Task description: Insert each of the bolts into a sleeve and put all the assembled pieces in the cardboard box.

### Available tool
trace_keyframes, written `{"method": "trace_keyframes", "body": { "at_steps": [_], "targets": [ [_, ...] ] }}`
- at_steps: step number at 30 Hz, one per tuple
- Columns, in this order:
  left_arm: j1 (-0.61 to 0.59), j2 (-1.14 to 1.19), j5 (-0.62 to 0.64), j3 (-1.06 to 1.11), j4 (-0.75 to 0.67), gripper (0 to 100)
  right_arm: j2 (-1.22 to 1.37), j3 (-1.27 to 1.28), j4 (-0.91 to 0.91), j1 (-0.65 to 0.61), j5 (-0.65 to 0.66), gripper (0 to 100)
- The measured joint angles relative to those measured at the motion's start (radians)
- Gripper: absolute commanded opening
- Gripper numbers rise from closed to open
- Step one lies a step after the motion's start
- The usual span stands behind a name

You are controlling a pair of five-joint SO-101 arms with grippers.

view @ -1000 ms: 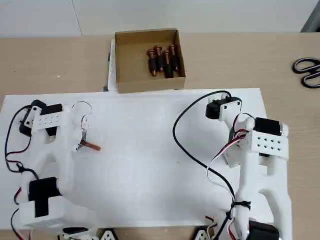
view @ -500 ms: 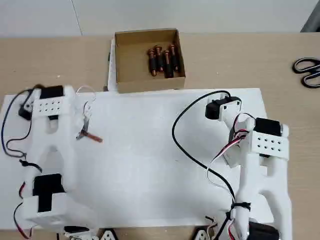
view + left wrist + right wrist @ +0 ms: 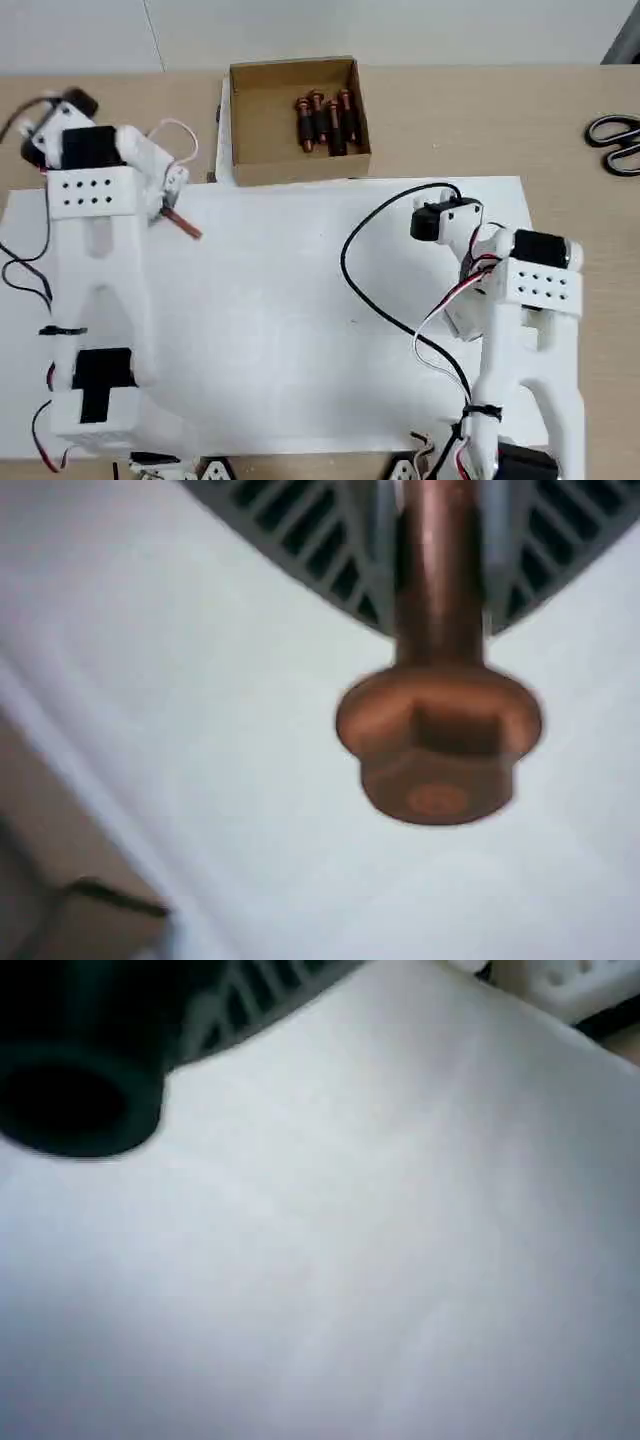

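Below the cardboard box (image 3: 265, 115) lies the white sheet (image 3: 300, 330). Over the sheet, the left gripper (image 3: 172, 207), at the box's lower left, is clamped on a copper bolt (image 3: 186, 226), while the right gripper (image 3: 170, 1020), at its lower right, grips a black sleeve (image 3: 80, 1090). Four assembled pieces (image 3: 325, 122) lie inside the box.

On my table (image 3: 450, 110) lies a white sheet (image 3: 300, 330); scissors (image 3: 618, 146) rest on the bare wood beyond it, far right.

Light wooden table (image 3: 500, 110), white sheet (image 3: 290, 330), scissors (image 3: 615, 143) at edge
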Motion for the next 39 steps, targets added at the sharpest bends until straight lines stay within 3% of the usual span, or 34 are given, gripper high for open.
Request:
{"method": "trace_keyframes", "body": {
  "at_steps": [7, 18, 26, 34, 39],
  "targets": [
    [0.092, -0.253, -0.107, -0.029, 0.002, 1, -0.192, -0.032, 0.043, 0.0, -0.038, 0.9],
    [0.195, -0.631, -0.298, 0.19, 0.002, 1, -0.459, 0.063, 0.02, 0.0, -0.066, 0.9],
    [0.195, -0.87, -0.531, 0.414, -0.026, 1, -0.586, 0.167, -0.11, 0.0, -0.23, 0.2],
    [0.195, -1.134, -0.692, 0.756, -0.201, 1, -0.727, 0.313, -0.222, -0.15, -0.433, 0.2],
    [0.195, -1.352, -0.717, 1.008, -0.379, 1, -0.847, 0.43, -0.313, -0.259, -0.512, 0.2]
  ]
}}
